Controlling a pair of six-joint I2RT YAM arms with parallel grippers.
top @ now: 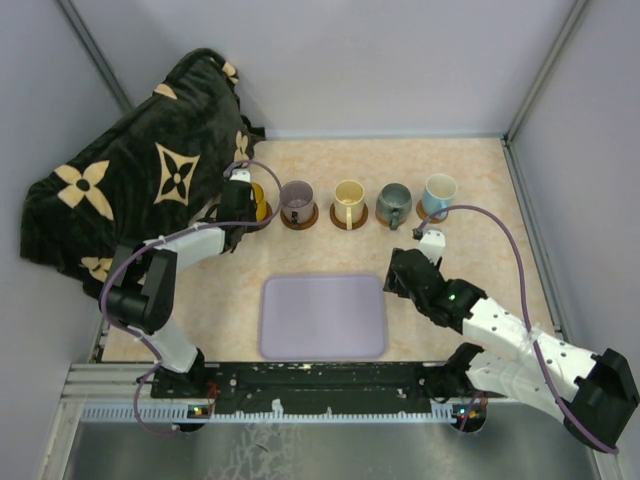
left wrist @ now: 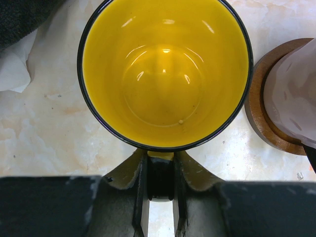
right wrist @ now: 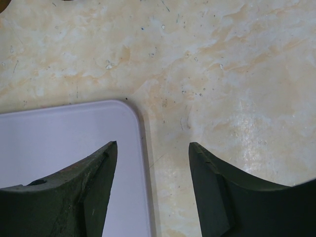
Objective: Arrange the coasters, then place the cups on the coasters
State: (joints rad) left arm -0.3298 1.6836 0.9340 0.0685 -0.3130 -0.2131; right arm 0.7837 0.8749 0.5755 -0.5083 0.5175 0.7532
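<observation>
Five cups stand in a row at the back of the table. The yellow cup [top: 258, 197] [left wrist: 165, 74] is at the left end, and my left gripper [top: 238, 200] [left wrist: 160, 159] is shut on its dark handle [left wrist: 160, 173]. Then come the purple-grey cup [top: 298, 197] [left wrist: 295, 89], the cream cup [top: 348, 197], the grey-green cup [top: 393, 201] and the white and blue cup [top: 439, 190]. A brown coaster [top: 299, 219] [left wrist: 257, 106] lies under the purple-grey cup and another coaster [top: 349, 219] under the cream one. My right gripper [top: 402, 273] [right wrist: 153, 148] hangs open and empty over the tray's far right corner.
A lavender tray [top: 322, 317] [right wrist: 54, 143] lies at the front centre. A dark blanket with a cream flower pattern [top: 140, 170] is heaped at the back left, close to the yellow cup. Grey walls enclose the table on three sides.
</observation>
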